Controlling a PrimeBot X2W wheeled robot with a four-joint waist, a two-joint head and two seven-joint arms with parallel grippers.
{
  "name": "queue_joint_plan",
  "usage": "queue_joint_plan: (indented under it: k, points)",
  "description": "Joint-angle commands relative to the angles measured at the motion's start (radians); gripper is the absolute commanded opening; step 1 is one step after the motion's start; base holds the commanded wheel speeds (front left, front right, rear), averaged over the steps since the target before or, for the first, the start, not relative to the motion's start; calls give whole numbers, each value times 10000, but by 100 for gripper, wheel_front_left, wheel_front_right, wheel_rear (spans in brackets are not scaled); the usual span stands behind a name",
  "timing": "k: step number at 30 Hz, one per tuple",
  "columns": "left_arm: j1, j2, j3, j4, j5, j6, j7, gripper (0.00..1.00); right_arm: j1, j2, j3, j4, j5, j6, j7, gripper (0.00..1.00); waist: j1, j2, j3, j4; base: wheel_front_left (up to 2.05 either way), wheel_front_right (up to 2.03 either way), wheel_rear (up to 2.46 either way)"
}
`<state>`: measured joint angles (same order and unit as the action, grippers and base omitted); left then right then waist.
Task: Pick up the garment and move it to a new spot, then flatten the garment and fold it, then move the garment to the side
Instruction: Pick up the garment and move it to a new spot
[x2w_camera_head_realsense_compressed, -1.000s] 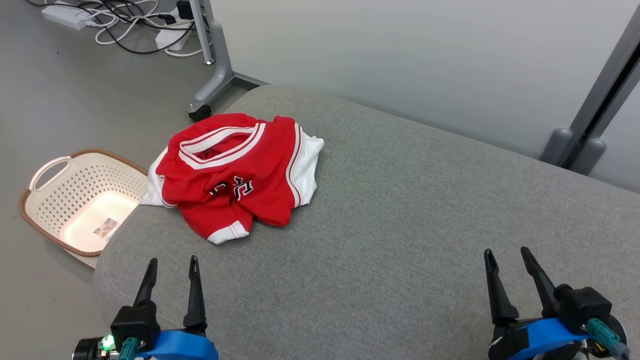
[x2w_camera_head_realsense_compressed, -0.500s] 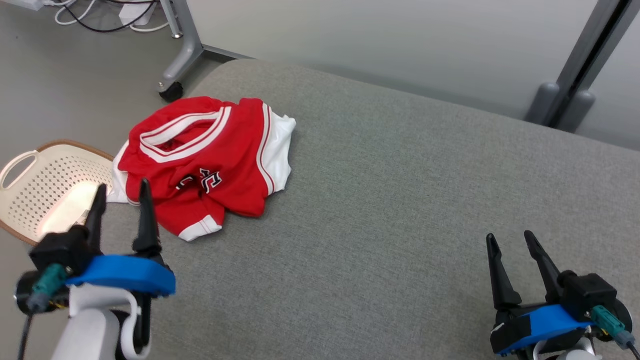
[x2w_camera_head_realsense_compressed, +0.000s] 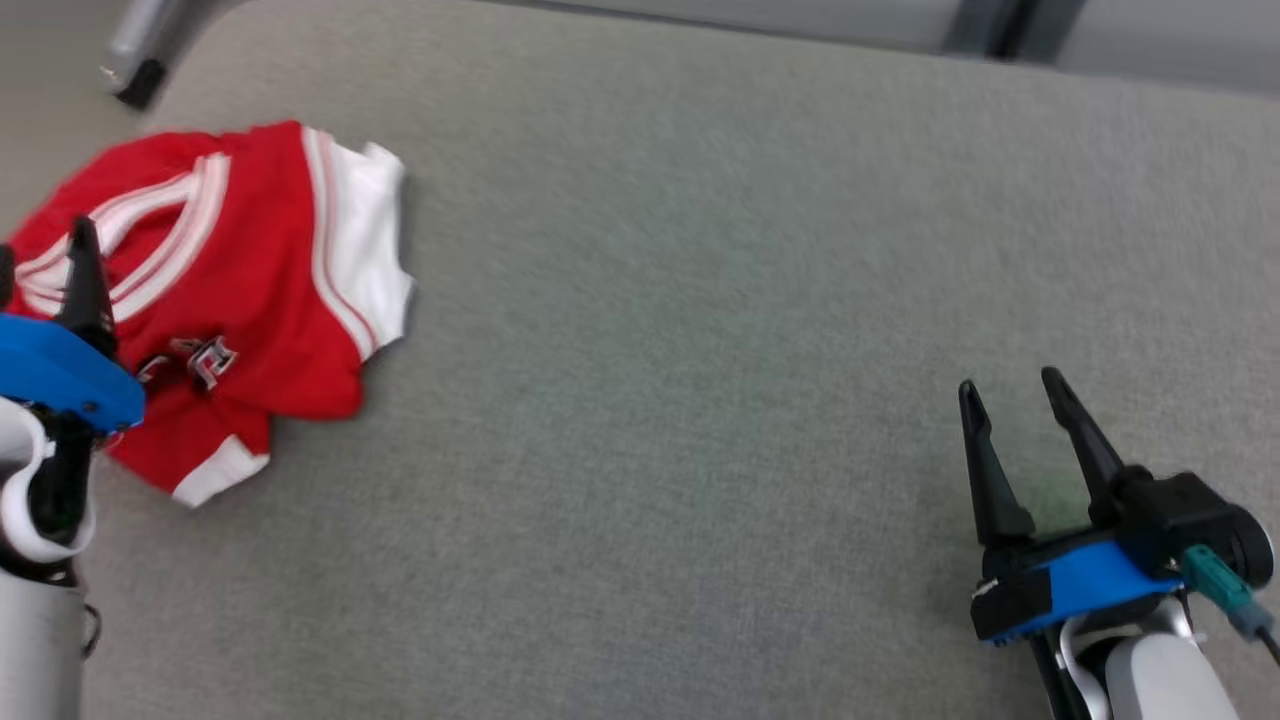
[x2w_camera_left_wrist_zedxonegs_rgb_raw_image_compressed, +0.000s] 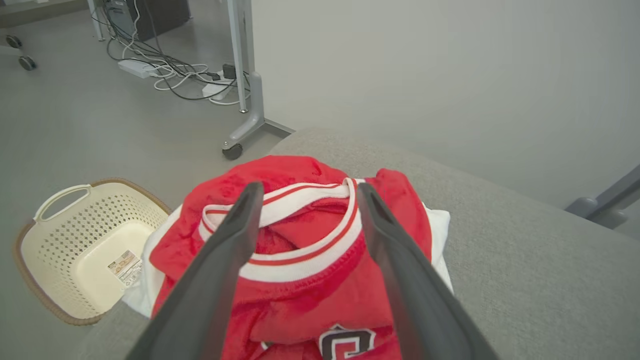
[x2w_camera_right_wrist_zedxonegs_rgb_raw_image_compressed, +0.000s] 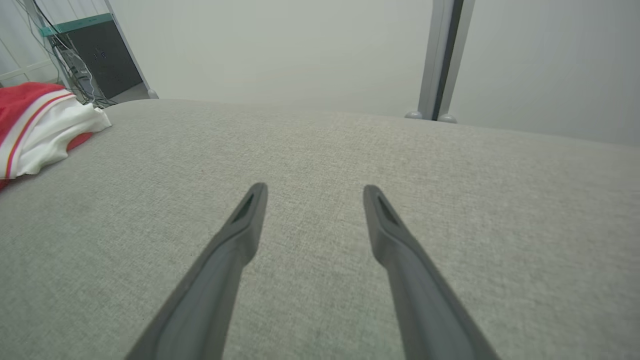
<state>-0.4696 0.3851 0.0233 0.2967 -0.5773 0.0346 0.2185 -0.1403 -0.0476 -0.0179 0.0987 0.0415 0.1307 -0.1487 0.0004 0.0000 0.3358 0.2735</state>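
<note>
The left gripper (x2w_camera_left_wrist_zedxonegs_rgb_raw_image_compressed: 308, 188) is seen with its jaws spread wide and nothing held between them. The red jersey (x2w_camera_left_wrist_zedxonegs_rgb_raw_image_compressed: 300, 295) lies crumpled directly beneath and ahead of these jaws, on a grey upholstered cushion (x2w_camera_left_wrist_zedxonegs_rgb_raw_image_compressed: 525, 280). Its white-and-red striped collar (x2w_camera_left_wrist_zedxonegs_rgb_raw_image_compressed: 295, 267) is framed in the gap between the two fingers. Whether the fingertips touch the cloth cannot be told.

To the left of the jaws, the jersey's white hem is brought right up to the cushion's rounded end edge. Past that edge a cream perforated laundry basket (x2w_camera_left_wrist_zedxonegs_rgb_raw_image_compressed: 75, 250) is set on the floor (x2w_camera_left_wrist_zedxonegs_rgb_raw_image_compressed: 100, 130). Beyond the fingertips the cushion's far edge is met just past the jersey. After it come a castored frame leg (x2w_camera_left_wrist_zedxonegs_rgb_raw_image_compressed: 247, 120) and a tangle of cables (x2w_camera_left_wrist_zedxonegs_rgb_raw_image_compressed: 175, 80) on the floor. To the right of the jaws, a white side panel (x2w_camera_left_wrist_zedxonegs_rgb_raw_image_compressed: 440, 225) marks the jersey's edge, and bare cushion is left open from there on.

The right gripper (x2w_camera_head_realsense_compressed: 1008, 383) is likewise held with its jaws fully apart and empty, low over bare grey fabric. The jersey is found well away to the left of these jaws, with a wide unbroken stretch of cushion between. Ahead of the fingertips, clear fabric runs to the cushion's far edge, behind which a pale wall (x2w_camera_right_wrist_zedxonegs_rgb_raw_image_compressed: 280, 45) and a grey upright post (x2w_camera_right_wrist_zedxonegs_rgb_raw_image_compressed: 442, 55) are placed. To the right of these jaws more bare cushion is seen.
</note>
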Motion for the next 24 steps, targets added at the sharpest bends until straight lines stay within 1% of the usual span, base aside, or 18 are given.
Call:
queue_joint_plan:
  k: [1,7,12,14,15,16,17,18,19,21,24]
  points:
    - [-271,182,121,227,-122,31,279,100,-179,-49,23,-150,-87,1,54,100,-4,0,226,-185,0,0,0]
    - [-638,769,395,1191,-608,182,1686,100,-406,-49,182,-423,-125,1,118,100,-4,0,891,-900,0,0,0]
    - [-351,1017,414,1504,-900,420,2833,100,-363,-49,271,-445,25,1,38,100,-4,0,1113,-1332,0,0,0]
    - [-164,1021,315,1640,-893,638,3341,100,-351,-49,262,-378,46,1,1,100,-4,0,1121,-1441,0,0,0]
    - [-98,1003,214,1702,-921,669,3630,100,-350,-49,254,-344,54,1,-13,100,-4,0,1101,-1480,0,0,0]
    - [-72,976,177,1714,-999,692,3829,90,-350,-49,265,-311,87,1,-33,100,-4,0,1062,-1521,0,0,0]
    - [-74,962,198,1698,-1064,678,3894,50,-351,-49,280,-273,121,1,-46,100,-4,0,1023,-1554,0,0,0]
    - [-34,954,230,1699,-1092,690,3912,18,-358,-49,304,-244,158,1,-52,100,-4,0,956,-1586,0,0,0]
    - [55,930,230,1683,-1115,694,3925,0,-356,-49,336,-206,191,1,-82,100,-4,0,870,-1613,0,0,0]
    - [140,919,288,1590,-1211,616,3851,0,-313,-49,347,-132,252,1,-121,100,-4,0,683,-1617,0,0,0]
    - [148,1114,368,1368,-1168,512,3661,0,-196,-49,332,8,341,1,-183,100,-4,0,307,-1574,0,0,0]
